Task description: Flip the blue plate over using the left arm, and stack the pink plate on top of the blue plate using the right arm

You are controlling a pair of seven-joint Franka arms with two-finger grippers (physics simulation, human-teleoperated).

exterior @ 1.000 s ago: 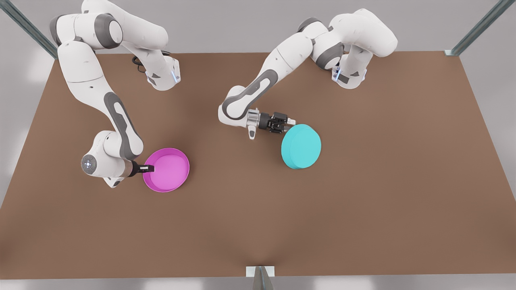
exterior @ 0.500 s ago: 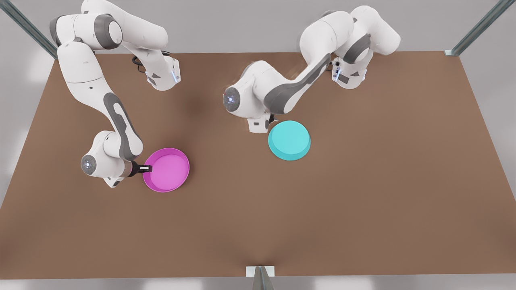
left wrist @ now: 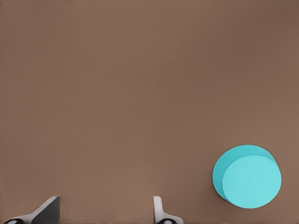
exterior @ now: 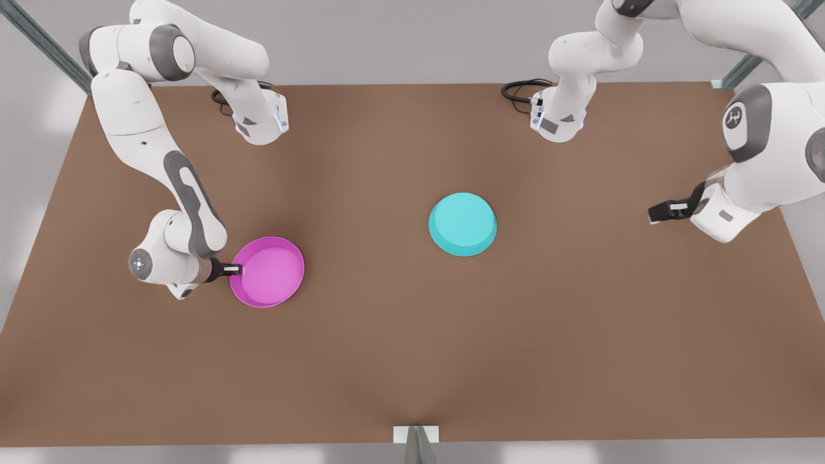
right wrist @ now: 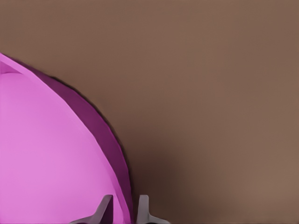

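- The right hand [exterior: 237,270] sits at the pink plate's 9 o'clock edge in the front view; in the right wrist view its fingers [right wrist: 103,208] straddle the raised rim, one inside and one outside, closed on the wall
- The pink plate [exterior: 271,274] lies hollow side up on the counter [exterior: 412,361], at about 8 o'clock from the blue plate and well apart from it
- It looks like light, stiff plastic; the rim wall is the only place to pinch, and a smooth wall held at one edge may tilt or slip when lifted, so I would keep the lift slow and level
- The left hand [exterior: 664,211] hangs above the counter at 3 o'clock from the blue plate, well apart from it, its fingers [left wrist: 161,212] spread and holding nothing
- The blue plate [exterior: 463,224] lies near the counter's middle, flat bottom up, so the flip looks done; its flat top should carry the pink plate steadily
- Against half a second ago, the left arm has swung away from beside the blue plate to the front view's right, baring its wide cable loop [exterior: 519,90]; the blue plate has not shifted, and the right hand and pink plate are nearly as they were
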